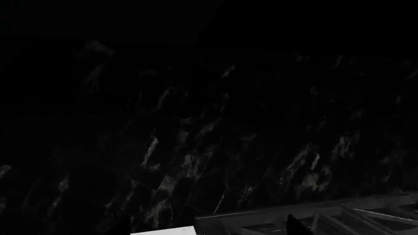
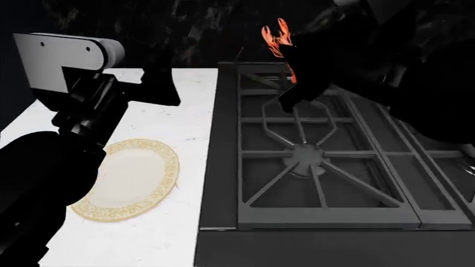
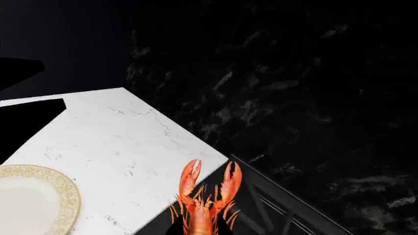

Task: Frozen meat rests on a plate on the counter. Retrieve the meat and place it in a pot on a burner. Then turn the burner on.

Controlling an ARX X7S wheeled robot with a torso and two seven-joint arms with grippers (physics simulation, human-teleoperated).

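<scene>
Left gripper (image 2: pixel 159 83) hangs as a black silhouette over the white marble worktop (image 2: pixel 186 167) near its back edge, so dark that I cannot tell whether its jaws are parted or closed; nothing shows between them. Its grey-and-white arm housing (image 2: pixel 67 61) crosses the left of the head view, and a black arm section below it covers the left edge of the cream plate with the gold-patterned rim (image 2: pixel 159 186). That plate lies flat and bare on the worktop, well apart from the stove.

Right of the worktop begins the dark stove top (image 2: pixel 222 167), with black cast-iron grates (image 2: pixel 297 119) and a round-capped burner (image 2: pixel 306 157) at the centre of the spokes. No flame shows at it.

Further right, the right gripper (image 2: pixel 293 78) is clenched on the red-orange lobster (image 2: pixel 278 41), holding it up in the air above the back left part of the grates. Only the claws and front of the body show in the head view; the rest is lost against the black gripper. In the right wrist view the lobster (image 3: pixel 205 200) points claws forward, its tail cut off by the frame edge, with the worktop corner (image 3: pixel 117 142) and a slice of the plate (image 3: pixel 52 196) beneath.

The left wrist view is almost wholly dark veined wall (image 1: pixel 196 122), with a scrap of grate (image 1: pixel 339 218) barely legible.

At the far right edge of the head view a small metallic sliver is too cropped to identify.
</scene>
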